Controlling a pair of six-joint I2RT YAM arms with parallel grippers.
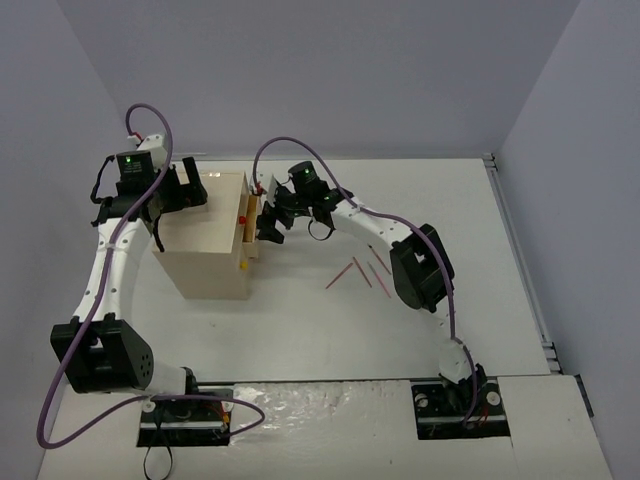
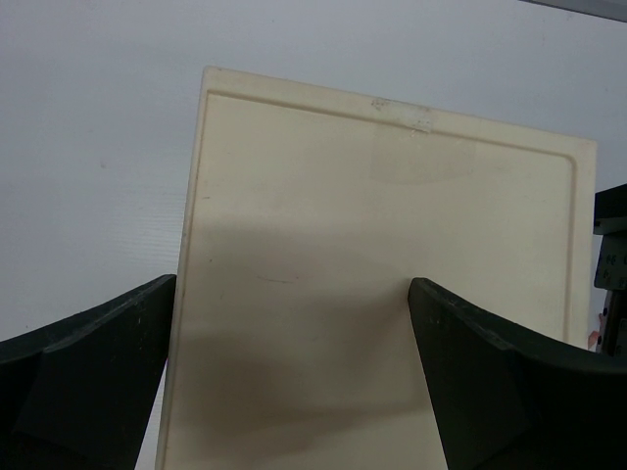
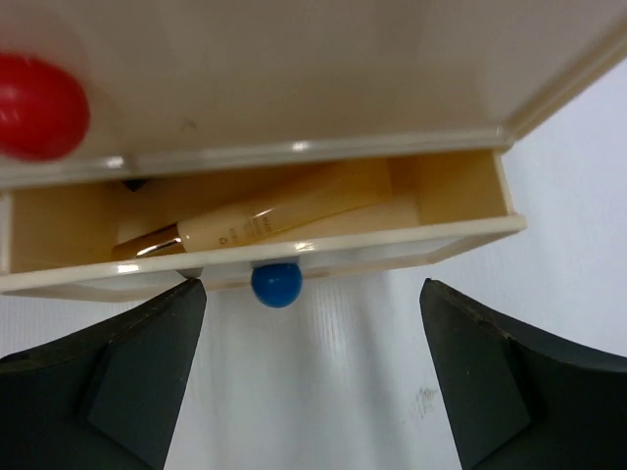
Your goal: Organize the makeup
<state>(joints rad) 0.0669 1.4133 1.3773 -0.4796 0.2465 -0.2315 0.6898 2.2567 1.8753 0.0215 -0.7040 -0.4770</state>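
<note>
A few thin pink-red pencils (image 1: 358,273) lie flat on the white table (image 1: 300,330), close together and pointing different ways. Some cross or touch at the ends. 1 beige tube (image 3: 274,217) with a shiny gold end lies on its side, a bit slanted, inside the open drawer (image 3: 460,230).

Bright, even overhead light; little glare on the worktop (image 1: 470,220). Soft shadow crosses the box top (image 2: 284,401); the red knob (image 3: 37,106) and right end effector (image 3: 312,294) look blurred.

Cream box (image 1: 212,240) on white table (image 1: 400,330), drawer (image 3: 453,182) open, blue knob (image 3: 276,284), red knob (image 3: 39,106)
</note>
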